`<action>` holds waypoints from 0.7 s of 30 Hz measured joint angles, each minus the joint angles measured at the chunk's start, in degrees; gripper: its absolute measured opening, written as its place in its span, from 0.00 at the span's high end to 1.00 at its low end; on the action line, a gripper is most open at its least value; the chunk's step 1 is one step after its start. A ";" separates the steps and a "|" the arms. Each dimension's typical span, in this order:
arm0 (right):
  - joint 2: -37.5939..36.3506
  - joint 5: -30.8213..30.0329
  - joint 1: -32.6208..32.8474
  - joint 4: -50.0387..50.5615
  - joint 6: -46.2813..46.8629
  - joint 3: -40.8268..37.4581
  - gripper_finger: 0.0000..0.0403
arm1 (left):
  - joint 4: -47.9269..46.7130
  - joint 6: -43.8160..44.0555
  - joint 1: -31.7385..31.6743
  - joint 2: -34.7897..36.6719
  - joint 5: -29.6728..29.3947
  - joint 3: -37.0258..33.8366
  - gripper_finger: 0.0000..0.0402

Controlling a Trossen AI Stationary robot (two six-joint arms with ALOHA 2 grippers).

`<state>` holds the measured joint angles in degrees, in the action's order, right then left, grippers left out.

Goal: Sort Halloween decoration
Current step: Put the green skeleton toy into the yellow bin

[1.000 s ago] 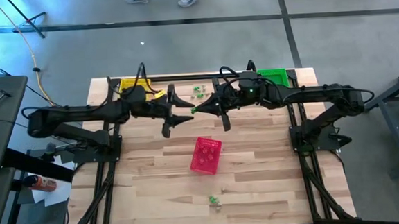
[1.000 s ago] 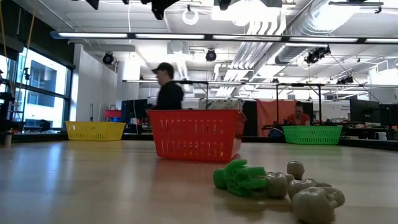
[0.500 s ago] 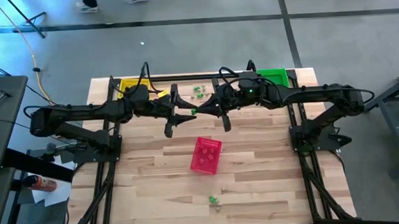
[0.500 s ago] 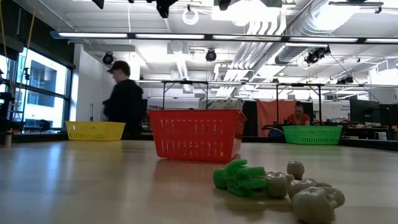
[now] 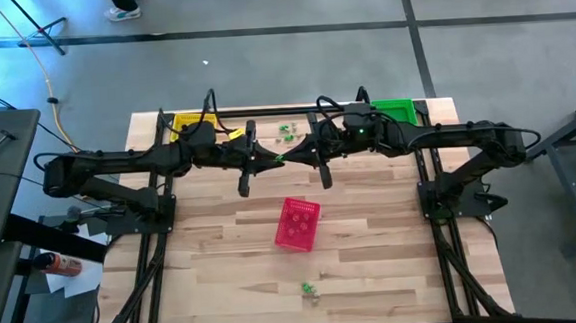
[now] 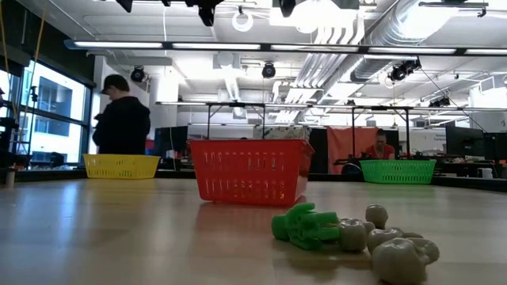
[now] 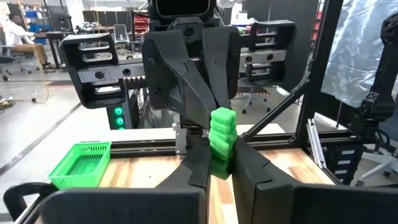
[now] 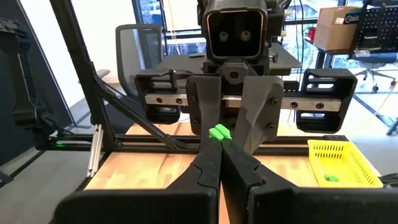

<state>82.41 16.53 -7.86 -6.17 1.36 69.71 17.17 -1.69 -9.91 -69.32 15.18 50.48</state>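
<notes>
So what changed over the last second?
The left gripper closed its jaws on the green trinket that the right gripper holds out, so both now pinch it above the table's far middle. The arms, the pink basket and the loose trinkets stayed put.

A small bright green ribbed plastic trinket (image 7: 221, 134) hung above the far middle of the table, pinched at both ends between the two grippers' fingertips. More tiny green trinkets (image 5: 286, 132) lay at the far edge, and a green one with pale skull-like pieces (image 6: 307, 225) clustered at the near edge.
</notes>
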 joint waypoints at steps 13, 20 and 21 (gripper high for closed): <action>-1.11 -0.44 -2.58 2.46 9.06 -0.02 0.61 | -2.82 1.55 -2.60 0.00 0.02 0.02 0.99; -8.91 -1.18 -5.74 11.96 4.97 -0.02 0.42 | -11.87 -0.37 -6.28 5.06 -0.03 0.03 0.99; -10.57 -2.48 -6.29 14.31 4.74 -0.02 0.41 | -13.72 -0.67 -6.96 6.37 -0.38 0.02 0.99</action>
<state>71.84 14.06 -14.15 8.14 6.10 69.69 3.44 -2.36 -16.87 -62.95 14.80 50.50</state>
